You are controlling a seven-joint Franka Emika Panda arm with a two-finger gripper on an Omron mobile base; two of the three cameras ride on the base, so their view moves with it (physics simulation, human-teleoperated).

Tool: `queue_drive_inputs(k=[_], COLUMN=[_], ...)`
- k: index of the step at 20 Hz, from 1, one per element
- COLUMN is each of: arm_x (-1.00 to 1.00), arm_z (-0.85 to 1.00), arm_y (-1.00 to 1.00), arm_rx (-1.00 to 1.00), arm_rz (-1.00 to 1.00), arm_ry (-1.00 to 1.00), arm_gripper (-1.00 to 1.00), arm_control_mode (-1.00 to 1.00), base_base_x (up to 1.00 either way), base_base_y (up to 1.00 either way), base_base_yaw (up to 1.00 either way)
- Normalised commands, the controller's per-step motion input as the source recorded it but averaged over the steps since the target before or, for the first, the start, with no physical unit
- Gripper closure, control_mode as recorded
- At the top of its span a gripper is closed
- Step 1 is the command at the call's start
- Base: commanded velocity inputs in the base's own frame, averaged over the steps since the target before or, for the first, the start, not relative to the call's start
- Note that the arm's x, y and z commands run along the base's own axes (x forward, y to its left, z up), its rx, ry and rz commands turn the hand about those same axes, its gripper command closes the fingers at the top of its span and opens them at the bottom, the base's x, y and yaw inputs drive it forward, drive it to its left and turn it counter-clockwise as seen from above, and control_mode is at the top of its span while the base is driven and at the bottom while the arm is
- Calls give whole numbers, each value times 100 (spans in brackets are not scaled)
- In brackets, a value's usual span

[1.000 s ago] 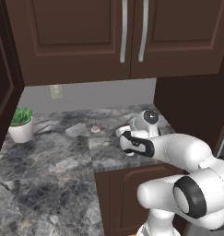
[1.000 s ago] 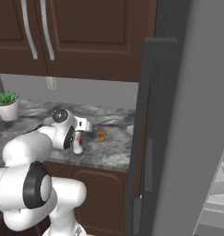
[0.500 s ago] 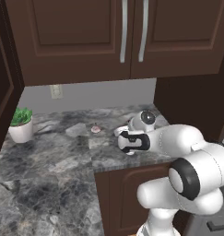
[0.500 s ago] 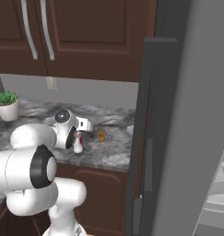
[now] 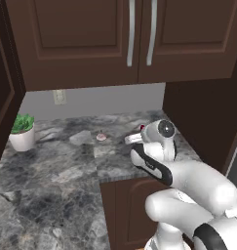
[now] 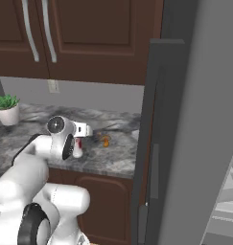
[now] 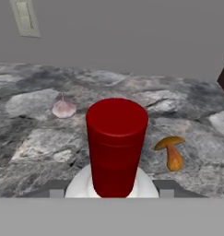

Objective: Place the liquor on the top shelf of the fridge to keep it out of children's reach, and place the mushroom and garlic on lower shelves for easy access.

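The arm is folded low over the marble counter (image 5: 61, 166), forearm stretched out level toward the back wall, the hand held roughly horizontal. The gripper (image 6: 78, 143) is positioned around the liquor (image 7: 116, 146), which is held upright just off the counter; in the hand view the red cap is seen close and centred, with grey finger tips (image 7: 56, 189) flanking the white shoulder on both sides. The jaws are pressed on the bottle. The garlic (image 7: 64, 107) is lying on the counter behind and left of the bottle, the mushroom (image 7: 172, 152) just right of it. The fridge (image 6: 194, 119) is seen to the right, door ajar. A potted plant (image 5: 22, 132) is placed at the far left.
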Motion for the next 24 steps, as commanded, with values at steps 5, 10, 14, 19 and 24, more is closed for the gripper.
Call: queue_drive_inputs(k=[5, 10, 14, 19, 24], arm_x=[-72, -100, -98, -76, -18], arm_z=[98, 48, 76, 45, 4], arm_y=[-20, -28, -12, 0, 0], arm_rx=[0, 0, 0, -3, -1], arm_rz=[0, 0, 1, 0, 0], arm_ry=[-4, -2, -6, -3, 0], arm_gripper=[100, 100, 100, 100, 100], arm_control_mode=[-100, -100, -100, -100, 100], base_base_x=[0, 0, 0, 0, -80], base_base_y=[0, 0, 0, 0, 0], base_base_yaw=[0, 0, 0, 0, -6])
